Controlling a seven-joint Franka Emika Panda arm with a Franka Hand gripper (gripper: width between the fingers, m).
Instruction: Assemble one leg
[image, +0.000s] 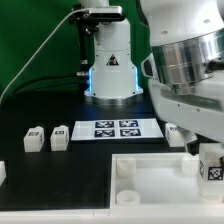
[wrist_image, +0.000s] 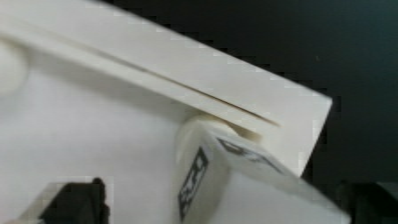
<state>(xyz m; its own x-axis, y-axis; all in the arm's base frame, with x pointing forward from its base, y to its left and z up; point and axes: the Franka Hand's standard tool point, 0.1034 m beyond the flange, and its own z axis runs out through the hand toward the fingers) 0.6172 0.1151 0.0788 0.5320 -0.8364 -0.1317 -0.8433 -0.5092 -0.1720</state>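
Note:
One leg (image: 212, 168), a small white block with a black-and-white tag, stands upright at the exterior view's right, over the near right corner of the large white tray-like part (image: 150, 178). My gripper (image: 207, 156) is around the leg's top. In the wrist view the leg (wrist_image: 240, 180) fills the lower middle, its far end at the tray part's corner edge (wrist_image: 214, 95). My gripper (wrist_image: 214, 208) is open: one dark finger (wrist_image: 75, 200) stands apart from the leg with bare tray showing between. The other finger is hard to make out against the black table.
Two more legs (image: 35, 139) (image: 59, 137) stand on the black table at the exterior view's left, and a third (image: 2, 172) is at the left edge. The marker board (image: 115, 129) lies in the middle. A white robot arm (image: 110, 65) is behind it.

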